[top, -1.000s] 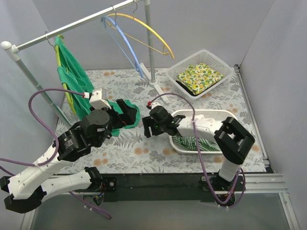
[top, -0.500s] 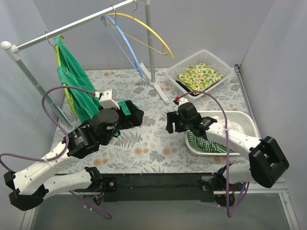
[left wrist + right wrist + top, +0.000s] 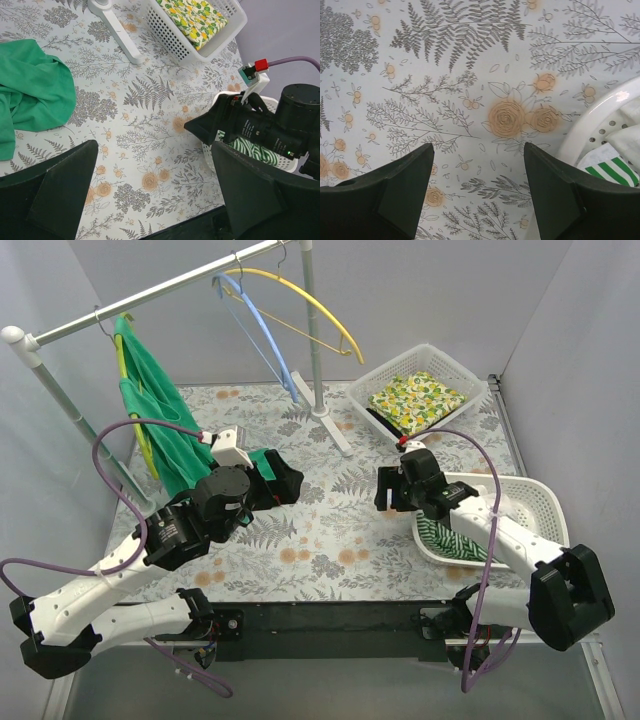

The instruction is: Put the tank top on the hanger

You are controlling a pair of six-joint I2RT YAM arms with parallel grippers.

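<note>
Hovering over tabletop (image 3: 330, 530): L claw (image 3: 152, 160) and R claw (image 3: 477, 150) both wide.
Tank top (image 3: 440, 538) lies in basket (image 3: 520, 483) just beside R claw; hanger (image 3: 265, 335) on rail (image 3: 150, 295).

plain pale lilac walls (image 3: 430, 290) around a table covered in grey fern and orange flower print (image 3: 330, 530), soft even light.

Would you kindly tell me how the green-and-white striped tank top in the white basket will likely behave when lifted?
The small striped cloth tank top lies crumpled in the white perforated plastic basket, so it is probably floppy and would sag from one pinch. It looks thin, so it is likely light. A trailing fold might drag over the basket's rim.
</note>
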